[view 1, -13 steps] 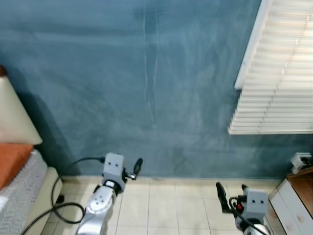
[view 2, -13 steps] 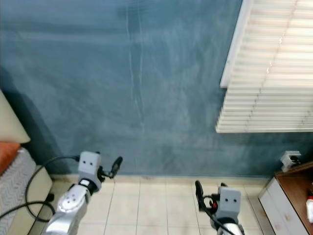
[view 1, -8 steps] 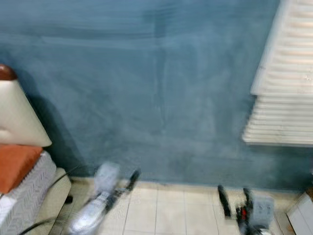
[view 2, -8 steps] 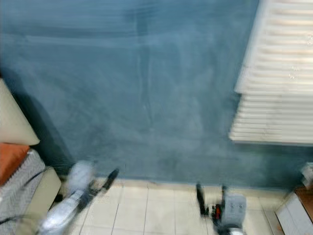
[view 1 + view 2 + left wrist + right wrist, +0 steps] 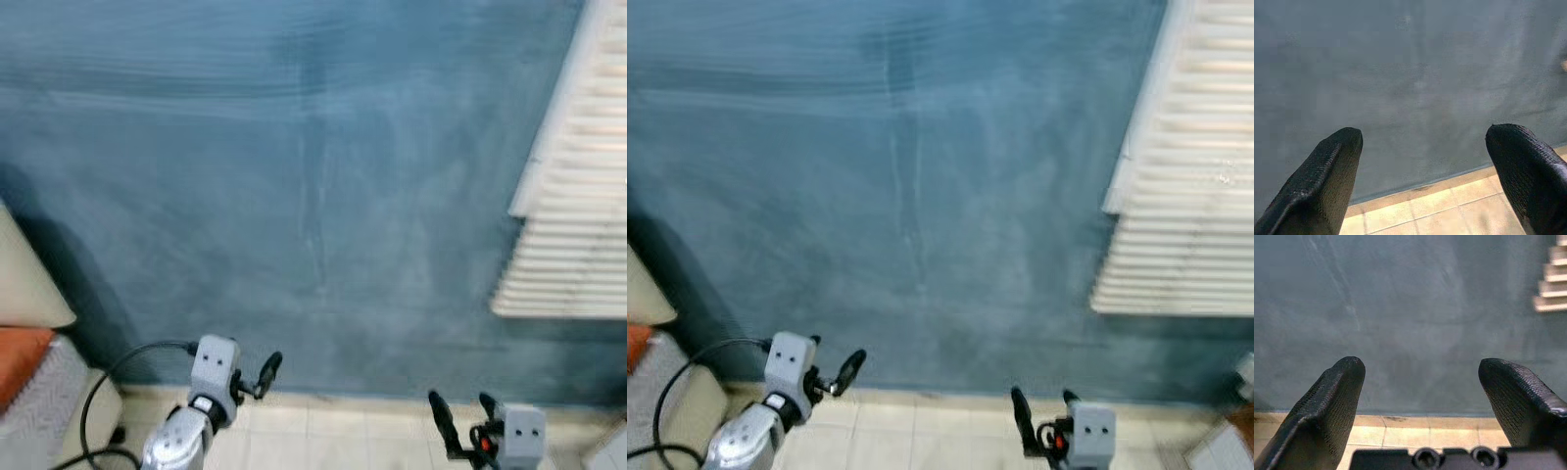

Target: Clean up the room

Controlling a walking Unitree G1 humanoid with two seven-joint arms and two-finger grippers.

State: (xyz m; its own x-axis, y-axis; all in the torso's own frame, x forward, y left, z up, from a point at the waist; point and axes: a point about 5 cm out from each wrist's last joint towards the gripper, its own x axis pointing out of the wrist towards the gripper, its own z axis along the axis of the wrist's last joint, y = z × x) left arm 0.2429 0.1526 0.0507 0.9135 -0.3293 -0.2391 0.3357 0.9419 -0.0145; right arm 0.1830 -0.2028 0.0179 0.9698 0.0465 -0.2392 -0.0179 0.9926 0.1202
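The biggest risk, as I judge it, is the blue wall (image 5: 313, 196) itself — it stands close ahead of both end effectors, and a further step forward with the arms raised could drive the black fingers into it. Next, the black cable (image 5: 108, 377) loops off the left arm toward the bed (image 5: 29, 411) on the outer side of the left end effector (image 5: 263, 372); a turn that way could snag it on the bed corner. The head views are soft with motion, so anything small on the floor could be missed.

The room, largest first: the wall ahead of both end effectors, the white slatted blind (image 5: 578, 196) up and to the outer side of the right end effector (image 5: 460, 426), the bed with its cream headboard (image 5: 24, 284) and an orange cushion (image 5: 18, 348), then the beige floor tiles (image 5: 333, 436) below the fingers.

Both end effectors are spread wide and hold nothing. No item to tidy is in sight here, so the task's thing lies somewhere outside these views — the robot is between pickups, I judge
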